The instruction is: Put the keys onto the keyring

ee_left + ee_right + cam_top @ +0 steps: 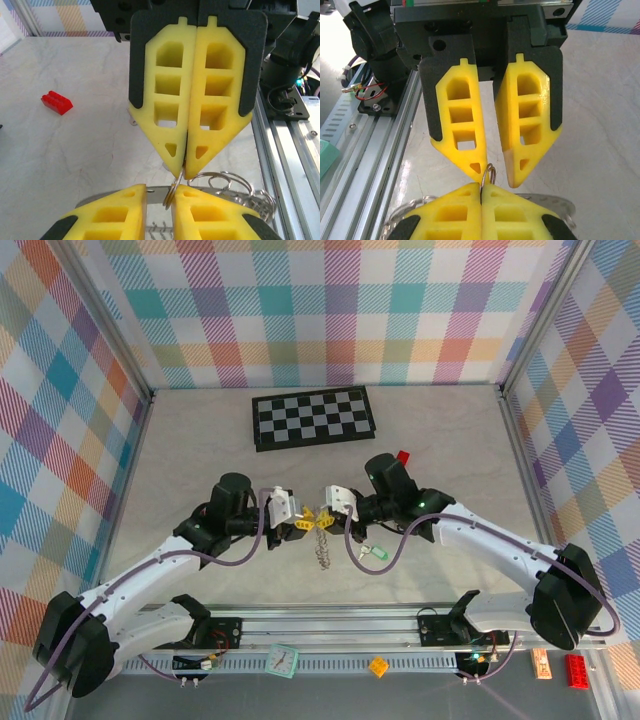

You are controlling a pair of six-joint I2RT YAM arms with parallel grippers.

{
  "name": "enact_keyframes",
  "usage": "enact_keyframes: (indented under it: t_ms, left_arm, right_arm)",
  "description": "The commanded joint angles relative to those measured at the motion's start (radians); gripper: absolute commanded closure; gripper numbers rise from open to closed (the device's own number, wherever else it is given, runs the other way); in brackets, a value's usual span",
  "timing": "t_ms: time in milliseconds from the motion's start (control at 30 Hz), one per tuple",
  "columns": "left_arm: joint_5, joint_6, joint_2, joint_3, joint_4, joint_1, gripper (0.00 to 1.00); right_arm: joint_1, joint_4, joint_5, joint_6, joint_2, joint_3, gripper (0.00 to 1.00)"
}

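In the top view my two grippers meet tip to tip at the table's middle. The keyring [322, 548] hangs below them, its wire loops dangling. My right gripper [481, 185] is shut on one small wire loop [489, 175] of the keyring. The flat grey ring [555, 205] shows behind its fingers. My left gripper [159, 189] stands open, and the same loop [175, 194] lies in the gap against its right finger. More wire loops [227, 181] fan out to the right. A green-headed key [374, 555] lies just below the right gripper [328, 520].
A black-and-white chequered board [313, 418] lies at the back. A small red block [404, 456] [56, 102] sits behind the right arm. The aluminium rail [330, 622] with the arm bases runs along the near edge, well in front of the grippers.
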Motion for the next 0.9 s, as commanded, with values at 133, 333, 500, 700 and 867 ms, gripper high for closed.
enact_keyframes:
  t_ms: [133,333,500,700,867]
  left_arm:
    - [0.024,0.051,0.025,0.047,-0.026,-0.019,0.89]
    - [0.038,0.041,0.01,0.031,0.009,-0.02,1.0]
    - [0.028,0.034,-0.004,0.018,0.041,-0.041,1.0]
    - [-0.015,0.106,-0.02,0.007,0.035,-0.071,1.0]
    - [-0.119,0.252,-0.059,-0.052,0.085,-0.112,1.0]
  right_arm:
    - [0.041,-0.063,-0.017,-0.047,0.027,0.064,1.0]
    - [0.01,0.052,0.005,0.028,-0.028,-0.027,0.81]
    - [-0.034,0.254,0.033,0.075,-0.129,-0.22,0.77]
    - [-0.033,0.309,0.028,0.069,-0.155,-0.263,0.77]
    - [-0.027,0.309,0.041,0.014,-0.171,-0.277,0.78]
